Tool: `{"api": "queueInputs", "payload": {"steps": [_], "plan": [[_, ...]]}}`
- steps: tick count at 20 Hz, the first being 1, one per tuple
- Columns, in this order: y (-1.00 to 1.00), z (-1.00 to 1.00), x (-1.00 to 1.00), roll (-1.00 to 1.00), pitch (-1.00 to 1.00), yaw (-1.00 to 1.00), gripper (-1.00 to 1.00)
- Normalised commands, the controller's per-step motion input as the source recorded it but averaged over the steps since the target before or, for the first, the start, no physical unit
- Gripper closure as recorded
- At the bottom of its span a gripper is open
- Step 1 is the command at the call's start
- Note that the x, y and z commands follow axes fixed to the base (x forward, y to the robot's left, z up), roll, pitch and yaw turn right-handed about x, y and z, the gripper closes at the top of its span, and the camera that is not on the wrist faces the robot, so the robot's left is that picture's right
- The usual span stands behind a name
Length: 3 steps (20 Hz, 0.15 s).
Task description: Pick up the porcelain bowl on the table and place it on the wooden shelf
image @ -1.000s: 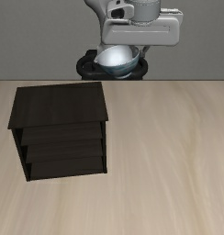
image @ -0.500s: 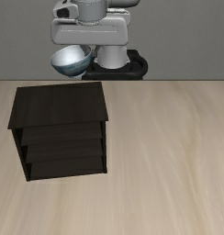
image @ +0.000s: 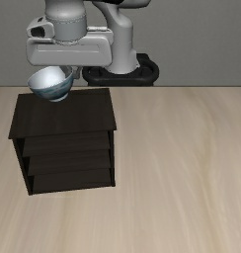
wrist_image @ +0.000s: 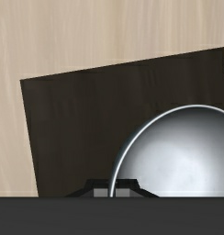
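Transport phase, bowl over shelf. The bowl (image: 50,83) hangs clear of the tabletop (image: 182,178), above the top board of the shelf (image: 65,117), near that board's rear corner on the exterior view's left. The jaws hold the bowl by its rim; it hangs slightly tilted beneath them, hollow side up. In the wrist view the bowl's pale interior (wrist_image: 183,158) lies over the dark board, with one side of the rim reaching close to the board's edge.

The task is judged to be in its placing stage, with lowering and release not yet done. Principal hazards:

- **Release near the corner.** The bowl's foot could land partly off the board, so that it tips and drops to the tabletop.
- **Release from a height.** The round underside could bounce or roll toward an edge.
- **Rim grasp.** A sharp lateral move could make the tilted bowl swing or slip between the jaws.
- **Steep descent.** The bowl could strike the board before the jaws let go.
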Motion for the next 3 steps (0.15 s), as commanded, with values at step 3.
{"api": "queueInputs", "payload": {"steps": [3], "plan": [[0.0, -1.0, 0.0, 0.0, 0.0, 0.0, 1.0]]}}
